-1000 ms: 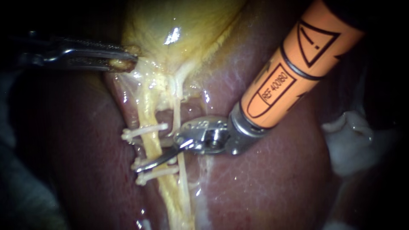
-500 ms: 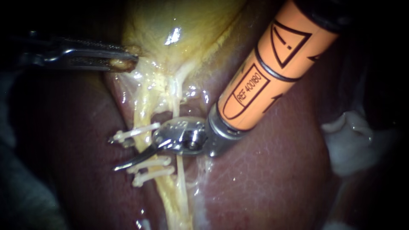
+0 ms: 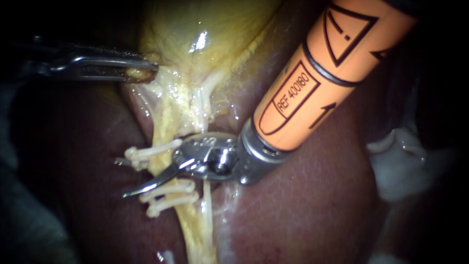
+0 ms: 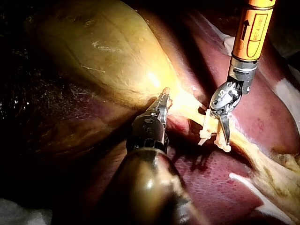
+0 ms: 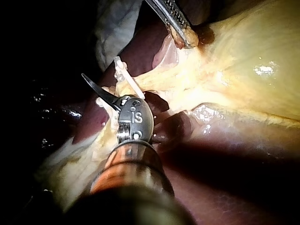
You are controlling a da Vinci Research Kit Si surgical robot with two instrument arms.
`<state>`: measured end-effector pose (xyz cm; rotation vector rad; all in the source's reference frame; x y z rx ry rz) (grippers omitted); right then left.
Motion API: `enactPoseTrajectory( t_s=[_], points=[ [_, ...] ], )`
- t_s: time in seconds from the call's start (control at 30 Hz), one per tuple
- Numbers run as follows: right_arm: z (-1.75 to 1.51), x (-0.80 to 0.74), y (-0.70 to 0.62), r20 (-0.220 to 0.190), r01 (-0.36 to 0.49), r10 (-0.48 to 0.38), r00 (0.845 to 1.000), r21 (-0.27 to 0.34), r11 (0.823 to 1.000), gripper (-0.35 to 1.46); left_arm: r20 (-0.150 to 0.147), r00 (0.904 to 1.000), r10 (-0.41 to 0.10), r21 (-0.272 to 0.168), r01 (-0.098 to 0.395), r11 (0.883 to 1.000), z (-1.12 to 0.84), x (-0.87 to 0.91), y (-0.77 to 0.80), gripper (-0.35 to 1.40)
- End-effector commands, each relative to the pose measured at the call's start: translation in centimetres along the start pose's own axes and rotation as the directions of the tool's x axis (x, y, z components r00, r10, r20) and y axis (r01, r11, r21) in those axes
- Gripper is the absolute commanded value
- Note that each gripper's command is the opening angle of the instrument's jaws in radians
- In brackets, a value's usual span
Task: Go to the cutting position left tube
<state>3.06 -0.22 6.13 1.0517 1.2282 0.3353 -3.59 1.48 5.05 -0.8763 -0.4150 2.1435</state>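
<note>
The left tube (image 3: pixel 166 122), thick and yellow, runs down from the gallbladder (image 3: pixel 205 29) over the liver (image 3: pixel 303 210). It carries one white clip (image 3: pixel 151 151) above and two clips (image 3: pixel 171 193) below. My right instrument (image 3: pixel 120 177), on an orange shaft, has its thin blades open astride this tube between the upper clip and the lower pair. One blade (image 3: pixel 146 185) lies in front; the other shows only as a tip behind the tube. The thin pale right tube (image 3: pixel 207 205) runs beside it. My left instrument (image 3: pixel 141 73) is shut on gallbladder tissue and holds it toward the left.
Glossy white tissue lies on the right past the liver. In the left wrist view the right instrument's blade (image 4: pixel 226 133) sits by the clips (image 4: pixel 206 126), ahead of my left instrument (image 4: pixel 164 98). The right wrist view shows a dark curved blade (image 5: pixel 93 84) beside a clip (image 5: pixel 123 70).
The right instrument has moved left and its blades have slid across the left tube between the clips. The tube and clips have been nudged slightly left. The left instrument has not moved.
</note>
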Motion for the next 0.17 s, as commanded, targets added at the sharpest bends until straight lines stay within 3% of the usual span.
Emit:
enactPoseTrajectory(
  t_s=[0.03, 0.17],
  points=[
    [0.00, -0.01, 0.01, 0.001, 0.001, -0.001, 1.000, 0.000, 1.000, 1.45, 0.000, 1.0000, 0.000, -0.001, 0.000, 1.000, 0.00, 0.00, 0.00, -0.35],
    [0.00, -0.03, 0.03, 0.003, 0.002, -0.002, 1.000, 0.002, 1.000, 1.43, 0.000, 1.0000, 0.001, -0.001, -0.001, 1.000, 0.00, 0.00, -0.01, -0.35]
  ],
)
